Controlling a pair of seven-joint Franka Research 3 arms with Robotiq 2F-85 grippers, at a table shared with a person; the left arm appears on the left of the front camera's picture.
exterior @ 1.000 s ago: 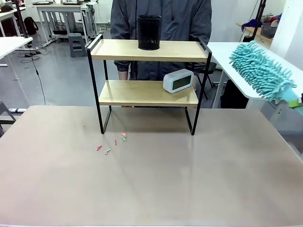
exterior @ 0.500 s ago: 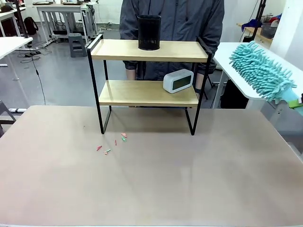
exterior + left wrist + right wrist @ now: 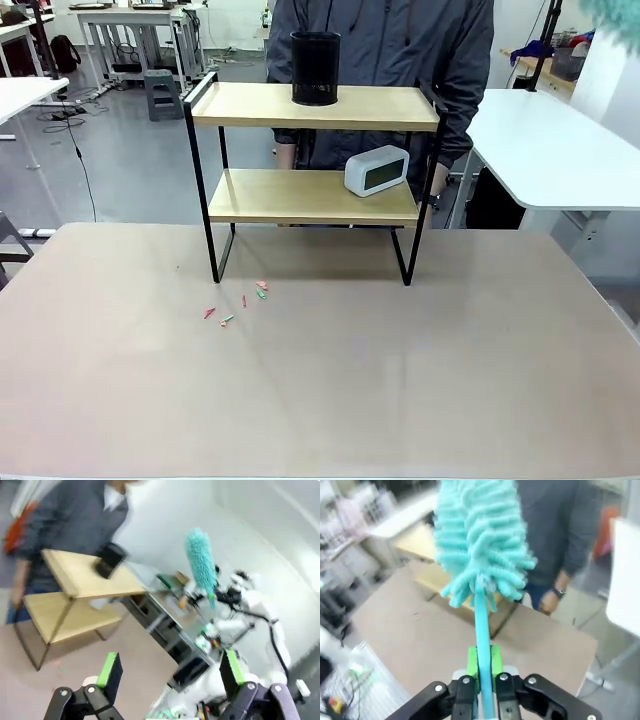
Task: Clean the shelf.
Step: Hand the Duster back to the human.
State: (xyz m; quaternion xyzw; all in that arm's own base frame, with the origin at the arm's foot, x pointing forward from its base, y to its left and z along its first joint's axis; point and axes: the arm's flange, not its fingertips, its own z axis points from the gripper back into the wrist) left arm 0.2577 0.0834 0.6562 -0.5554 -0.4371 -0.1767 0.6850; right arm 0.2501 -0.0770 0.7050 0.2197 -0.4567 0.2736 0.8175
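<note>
The shelf (image 3: 312, 196) stands at the table's far side, two light boards in a black frame. A black mesh cup (image 3: 315, 68) sits on its top board and a white clock (image 3: 377, 170) on the lower one. My right gripper (image 3: 482, 662) is shut on the thin handle of a teal fluffy duster (image 3: 480, 540), held high. Its tip just shows in the front view's top right corner (image 3: 612, 8). My left gripper (image 3: 170, 675) is open with nothing between its green pads. From there the shelf (image 3: 80, 580) and the raised duster (image 3: 200, 562) lie farther off.
A person in a dark jacket (image 3: 400, 50) stands right behind the shelf, one hand (image 3: 547, 600) hanging by the table edge. Small coloured scraps (image 3: 235, 303) lie on the tabletop (image 3: 330, 380) in front of the shelf's left legs. A white table (image 3: 550, 150) is at the right.
The duster has risen from the right side of the front view to its top corner. The person has stepped to the right behind the shelf.
</note>
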